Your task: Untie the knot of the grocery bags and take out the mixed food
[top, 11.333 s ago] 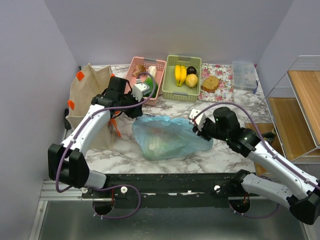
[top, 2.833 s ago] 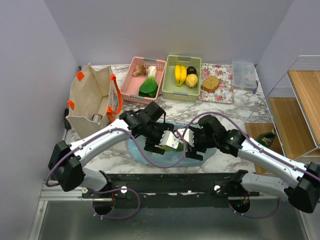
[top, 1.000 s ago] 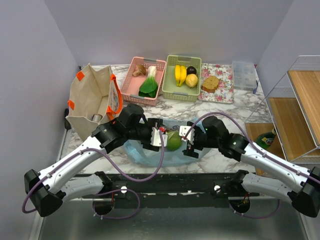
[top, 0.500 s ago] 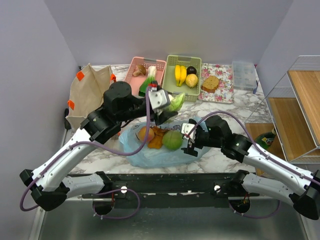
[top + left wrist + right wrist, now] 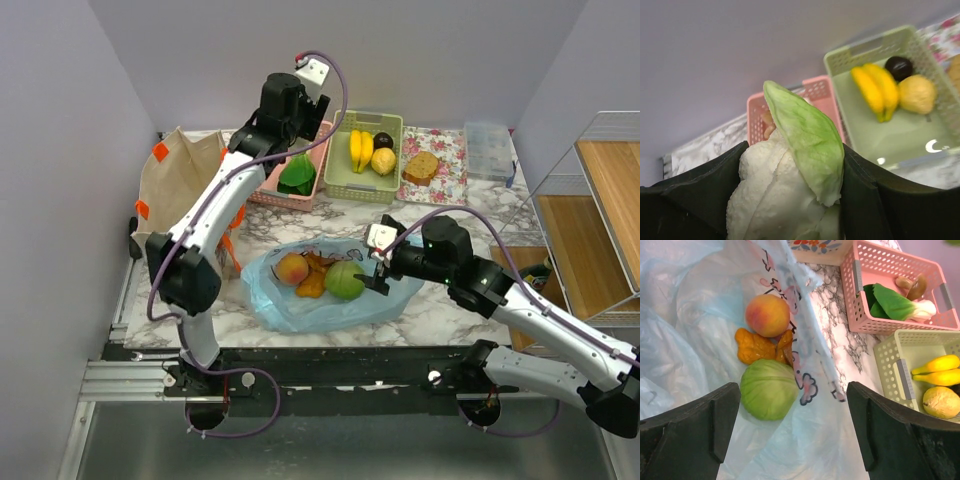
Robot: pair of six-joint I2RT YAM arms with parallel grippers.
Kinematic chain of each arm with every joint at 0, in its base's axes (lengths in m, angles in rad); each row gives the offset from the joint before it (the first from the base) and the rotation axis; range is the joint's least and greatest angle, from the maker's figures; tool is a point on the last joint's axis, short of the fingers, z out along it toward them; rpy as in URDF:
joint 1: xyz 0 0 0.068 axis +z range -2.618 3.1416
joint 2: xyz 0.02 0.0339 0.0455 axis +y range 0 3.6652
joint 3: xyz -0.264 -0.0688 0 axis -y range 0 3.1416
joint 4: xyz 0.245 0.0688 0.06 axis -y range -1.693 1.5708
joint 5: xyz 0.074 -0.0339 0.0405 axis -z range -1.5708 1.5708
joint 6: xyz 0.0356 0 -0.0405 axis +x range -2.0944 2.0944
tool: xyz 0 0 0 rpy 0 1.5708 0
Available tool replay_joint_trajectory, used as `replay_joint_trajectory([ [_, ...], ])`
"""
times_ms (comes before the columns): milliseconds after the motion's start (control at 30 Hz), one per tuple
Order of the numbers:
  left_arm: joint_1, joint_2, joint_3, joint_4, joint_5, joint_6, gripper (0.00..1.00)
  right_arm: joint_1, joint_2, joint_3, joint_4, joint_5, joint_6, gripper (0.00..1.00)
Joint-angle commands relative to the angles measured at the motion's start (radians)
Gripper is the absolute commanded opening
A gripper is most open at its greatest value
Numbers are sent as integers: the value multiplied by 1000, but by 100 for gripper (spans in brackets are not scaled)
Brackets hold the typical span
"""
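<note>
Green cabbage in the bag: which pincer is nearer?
Right. The right pincer hovers open beside the cabbage; the left pincer, gripping a cauliflower, is high by the pink basket.

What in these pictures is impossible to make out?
Left wrist view: cauliflower, underside cut off by the bottom edge; pink basket, mostly hidden behind it.
Top view: clear box, contents too small to tell.
</note>
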Motion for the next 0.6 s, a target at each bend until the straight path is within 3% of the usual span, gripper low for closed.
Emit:
replay_joint_trajectory([
  [0, 74, 140, 38, 30, -178, 0, 0, 6, 14, 35, 16, 33, 19, 96],
  [467, 145, 434, 102, 145, -221, 123, 0, 6, 57, 81, -21, 83, 16, 97],
  [567, 148, 460, 107, 165, -224, 140, 11, 6, 60, 85, -33, 93, 16, 97],
])
